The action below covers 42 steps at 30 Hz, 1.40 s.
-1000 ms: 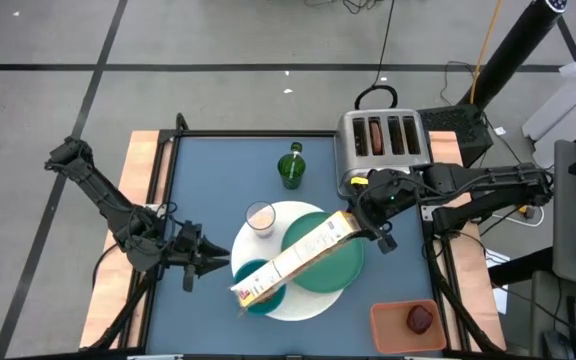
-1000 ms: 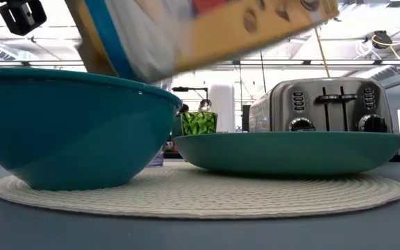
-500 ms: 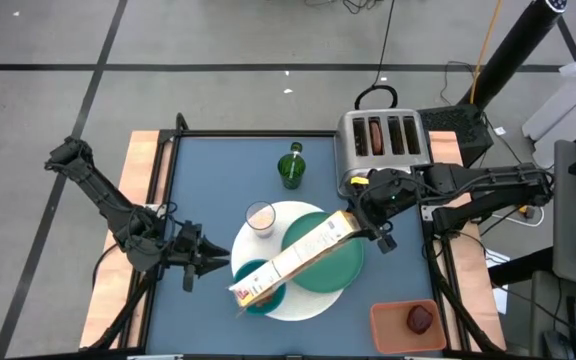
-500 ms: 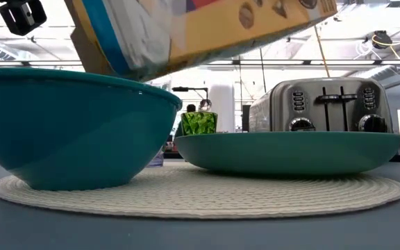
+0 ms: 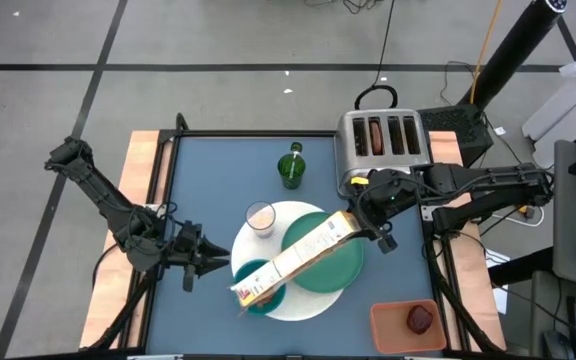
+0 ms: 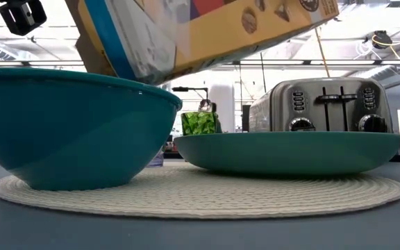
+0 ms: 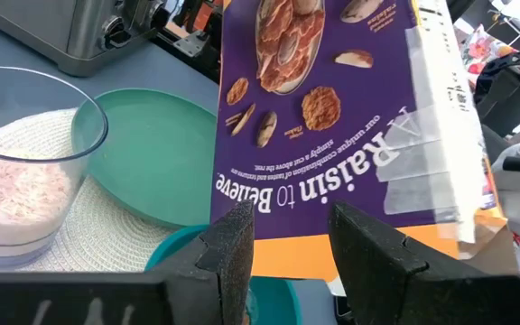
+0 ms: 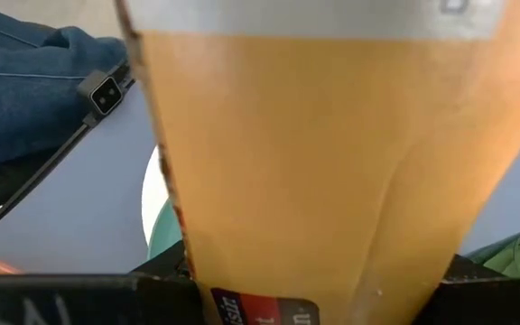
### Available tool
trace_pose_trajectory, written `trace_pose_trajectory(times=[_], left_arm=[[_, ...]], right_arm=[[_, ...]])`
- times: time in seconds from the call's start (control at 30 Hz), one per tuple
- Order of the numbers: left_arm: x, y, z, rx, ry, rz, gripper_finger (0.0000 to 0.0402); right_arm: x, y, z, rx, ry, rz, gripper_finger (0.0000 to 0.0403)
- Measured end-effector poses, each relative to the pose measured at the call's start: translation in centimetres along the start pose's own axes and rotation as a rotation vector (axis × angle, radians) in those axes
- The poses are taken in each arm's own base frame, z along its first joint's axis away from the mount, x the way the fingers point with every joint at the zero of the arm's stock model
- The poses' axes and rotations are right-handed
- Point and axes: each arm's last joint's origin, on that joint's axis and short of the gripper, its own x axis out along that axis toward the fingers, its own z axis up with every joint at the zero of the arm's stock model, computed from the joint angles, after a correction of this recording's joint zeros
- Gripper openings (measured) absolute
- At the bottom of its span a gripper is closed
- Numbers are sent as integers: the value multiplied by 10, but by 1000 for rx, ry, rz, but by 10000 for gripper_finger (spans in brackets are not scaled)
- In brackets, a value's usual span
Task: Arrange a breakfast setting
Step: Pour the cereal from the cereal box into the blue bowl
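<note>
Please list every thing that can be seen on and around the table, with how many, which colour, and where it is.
Placemat: one, white, round, table centre.
Plate: one, green, on the placemat's right part.
Bowl: one, teal, on the placemat's left front part.
Glass: one, clear with white contents, on the placemat's far left edge.
Cereal box: one, yellow and purple, tilted over the bowl and plate.
Green glass: one, behind the placemat.
Toaster: one, silver, far right corner.
Tray: one, orange, near right corner.
Fruit: one, dark red, in the tray.
Left tool: dark, open, left of the bowl.
Right tool: dark, shut on the cereal box.
</note>
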Motion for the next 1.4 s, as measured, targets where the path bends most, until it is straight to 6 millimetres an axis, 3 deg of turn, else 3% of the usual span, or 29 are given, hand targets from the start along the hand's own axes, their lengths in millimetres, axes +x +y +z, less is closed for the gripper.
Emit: trace_pose_trajectory(times=[0.57, 1.4], left_arm=[[0, 0, 0, 4, 0, 0, 149], [0, 0, 0, 0, 0, -1, 149]], right_arm=[[-4, 0, 3, -11, -44, -14, 176], [-5, 2, -4, 22, 26, 8, 176]])
